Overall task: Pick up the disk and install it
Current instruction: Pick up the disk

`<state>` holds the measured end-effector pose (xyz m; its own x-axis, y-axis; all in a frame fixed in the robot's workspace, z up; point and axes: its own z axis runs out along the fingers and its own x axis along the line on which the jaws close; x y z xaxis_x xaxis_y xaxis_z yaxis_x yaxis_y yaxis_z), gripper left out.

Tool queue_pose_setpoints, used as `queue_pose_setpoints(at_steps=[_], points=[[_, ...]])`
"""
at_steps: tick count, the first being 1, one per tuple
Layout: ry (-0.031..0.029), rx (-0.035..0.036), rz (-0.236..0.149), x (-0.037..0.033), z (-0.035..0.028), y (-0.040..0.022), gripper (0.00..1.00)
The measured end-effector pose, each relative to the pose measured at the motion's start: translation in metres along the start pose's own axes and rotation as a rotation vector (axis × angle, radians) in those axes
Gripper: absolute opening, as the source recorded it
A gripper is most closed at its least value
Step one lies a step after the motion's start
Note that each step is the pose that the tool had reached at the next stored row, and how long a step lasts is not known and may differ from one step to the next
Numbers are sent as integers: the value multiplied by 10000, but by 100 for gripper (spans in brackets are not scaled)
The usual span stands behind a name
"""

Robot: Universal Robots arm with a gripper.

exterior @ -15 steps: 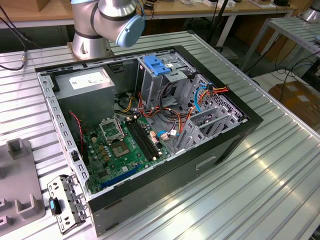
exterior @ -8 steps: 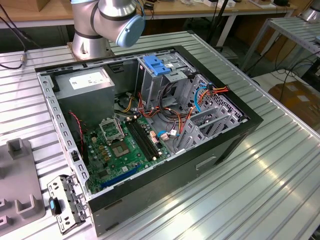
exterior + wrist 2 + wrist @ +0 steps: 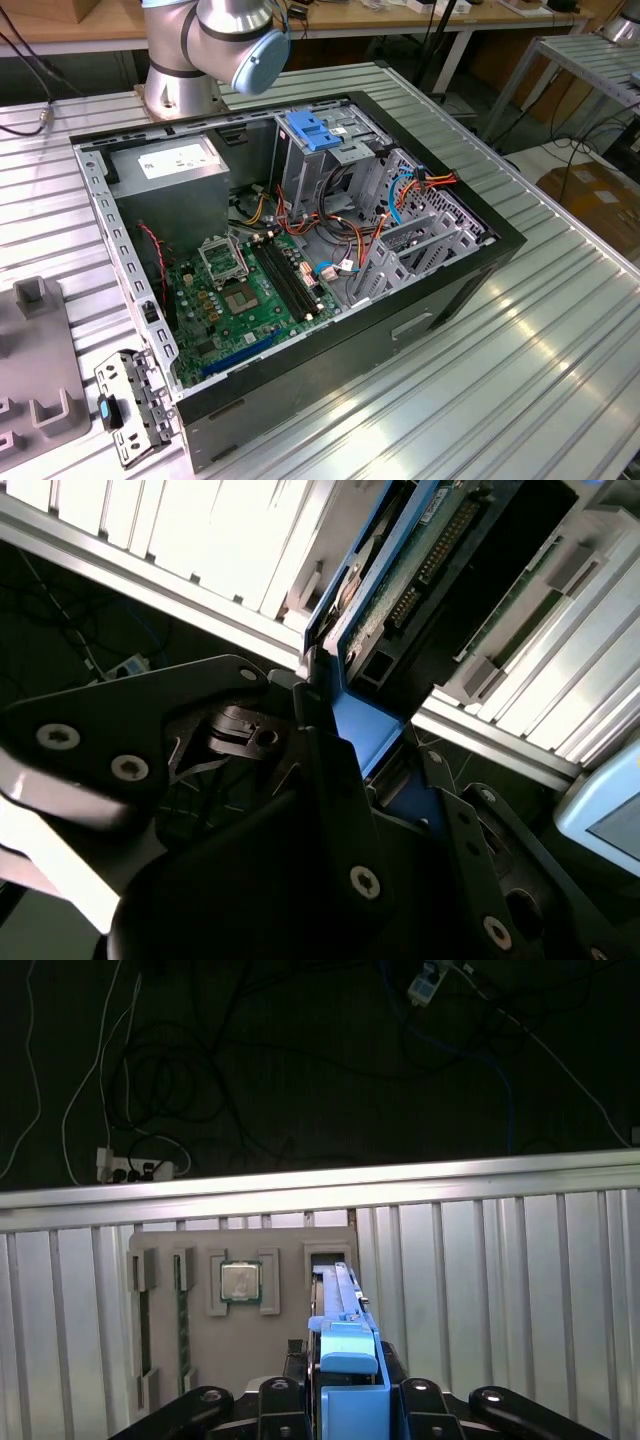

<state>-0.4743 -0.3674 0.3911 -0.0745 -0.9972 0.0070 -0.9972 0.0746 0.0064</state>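
Note:
The disk (image 3: 340, 1305) stands on edge, its thin metal side pointing away from the wrist and its blue carrier bracket (image 3: 348, 1375) at the near end. My gripper (image 3: 347, 1400) is shut on that bracket, with a black finger (image 3: 278, 1400) pressed against each side. In the second wrist view the disk (image 3: 420, 560) shows its green circuit board and connector row, and the gripper (image 3: 345, 715) pinches the blue bracket (image 3: 362, 728). The disk's far end reaches the slot (image 3: 328, 1258) of a grey holder plate; I cannot tell whether it still rests in it.
The grey holder plate (image 3: 200, 1340) also carries a processor chip (image 3: 240, 1282) and memory sticks (image 3: 182, 1310). On the ribbed metal table (image 3: 520, 360) lies the open computer case (image 3: 300, 250), with a power supply (image 3: 170, 165), a motherboard (image 3: 235, 290) and a drive cage under a light-blue latch (image 3: 315, 130).

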Motion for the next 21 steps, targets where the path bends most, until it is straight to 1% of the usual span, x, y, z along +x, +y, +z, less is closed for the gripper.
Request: queue_pose_setpoints(at_steps=[7, 8, 14, 15, 21], points=[[1, -6, 1, 0, -54, 0, 37], [1, -7, 1, 0, -86, 1, 37], [1, -13, 2, 0, -149, 1, 37], [1, -15, 1, 1, -169, 1, 37], [1, -18, 1, 1, -247, 1, 37]])
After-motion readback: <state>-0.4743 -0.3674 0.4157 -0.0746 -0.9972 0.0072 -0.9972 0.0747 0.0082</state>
